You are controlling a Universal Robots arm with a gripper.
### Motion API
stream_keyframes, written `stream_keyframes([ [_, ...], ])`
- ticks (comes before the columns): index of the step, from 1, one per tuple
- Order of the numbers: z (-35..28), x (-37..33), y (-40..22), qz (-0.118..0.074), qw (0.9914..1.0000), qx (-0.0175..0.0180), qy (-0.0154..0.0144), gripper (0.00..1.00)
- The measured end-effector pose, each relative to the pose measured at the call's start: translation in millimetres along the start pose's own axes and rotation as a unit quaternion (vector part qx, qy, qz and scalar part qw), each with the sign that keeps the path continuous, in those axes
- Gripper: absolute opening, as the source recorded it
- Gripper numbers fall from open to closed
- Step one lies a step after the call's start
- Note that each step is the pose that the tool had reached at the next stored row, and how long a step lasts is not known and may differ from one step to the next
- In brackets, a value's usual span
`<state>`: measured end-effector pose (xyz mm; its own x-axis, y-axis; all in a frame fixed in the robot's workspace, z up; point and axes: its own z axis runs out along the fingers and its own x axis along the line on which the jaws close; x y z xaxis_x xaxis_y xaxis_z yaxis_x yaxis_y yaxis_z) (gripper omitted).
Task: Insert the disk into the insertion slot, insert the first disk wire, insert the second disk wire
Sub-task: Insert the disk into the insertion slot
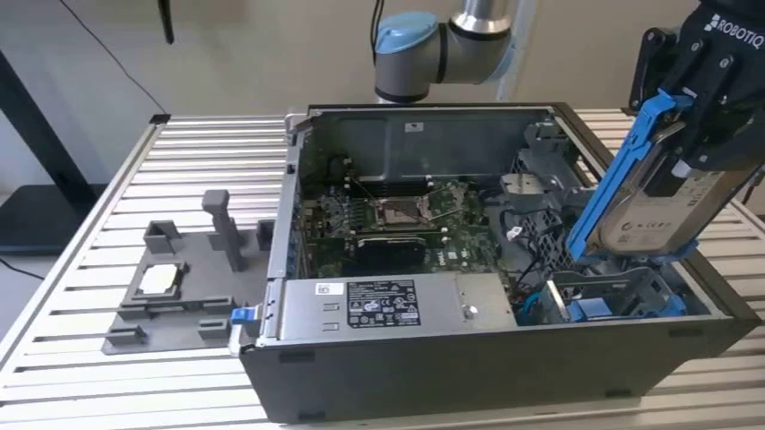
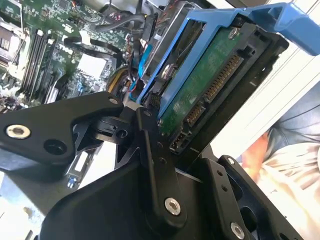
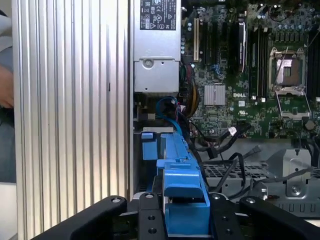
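Observation:
In the exterior view my gripper hangs over the case's right front corner, shut on the disk. The disk is a silver-grey drive in a bright blue frame. It stands steeply tilted, its lower end still above the insertion slot, a dark bay with blue-edged rails. The second wrist view shows the disk's green circuit board and connectors between my black fingers. In the first wrist view the blue frame runs out from my gripper. Loose black wires lie beside the bay.
The open computer case sits on a slatted metal table. Inside it are a motherboard and a silver power-supply box. A grey jig with upright posts stands at the exterior view's left. A person's sleeve is nearby.

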<state>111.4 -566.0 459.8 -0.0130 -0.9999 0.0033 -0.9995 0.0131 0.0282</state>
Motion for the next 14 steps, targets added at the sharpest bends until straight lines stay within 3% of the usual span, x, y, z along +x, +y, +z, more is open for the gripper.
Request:
stream_keyframes([
  [14, 16.3, 0.0, -0.5, 0.0, 1.0, 0.0, -0.0001, 0.33],
])
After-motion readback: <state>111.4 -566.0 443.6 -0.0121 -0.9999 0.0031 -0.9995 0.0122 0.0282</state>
